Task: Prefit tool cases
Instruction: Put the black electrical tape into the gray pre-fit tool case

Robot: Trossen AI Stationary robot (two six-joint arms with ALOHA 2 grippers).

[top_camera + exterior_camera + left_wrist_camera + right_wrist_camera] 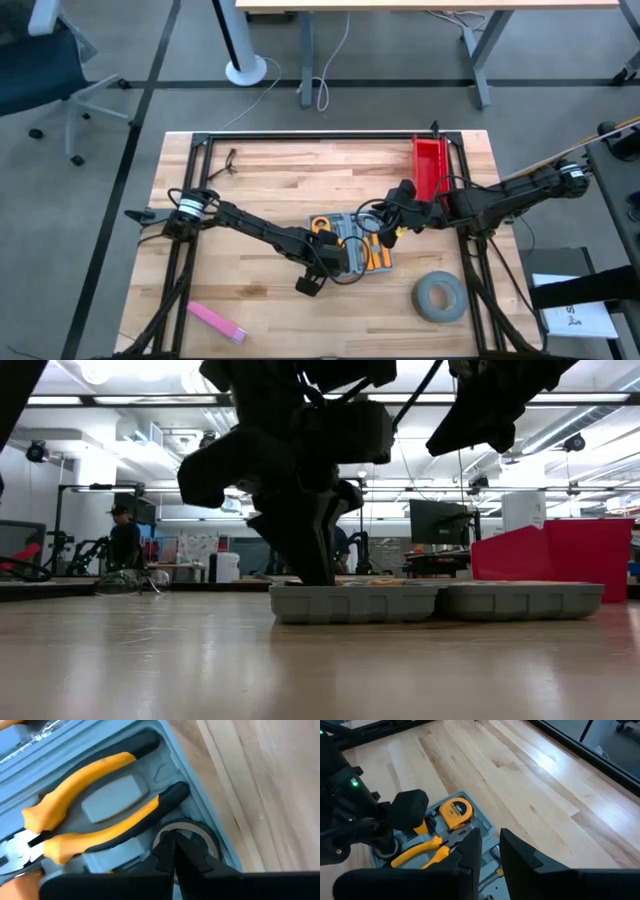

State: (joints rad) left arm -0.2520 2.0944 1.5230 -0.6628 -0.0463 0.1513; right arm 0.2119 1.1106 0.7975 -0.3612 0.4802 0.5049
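The blue-grey tool case point(350, 245) lies open on the wooden table point(270, 180), just beside the near end of the red bin point(430, 165), with yellow-handled pliers point(90, 810) and a yellow tape measure point(456, 812) seated in its recesses. The left gripper point(174, 855) is down inside the case, fingers pressed together over a round recess next to the pliers' handles. The right gripper point(490, 852) hovers above the case's bin-side edge, fingers slightly apart and holding nothing.

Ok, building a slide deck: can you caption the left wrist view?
Left gripper, jaws shut, pressed into a round recess of the open blue-grey tool case, beside yellow-handled pliers seated in their slot.
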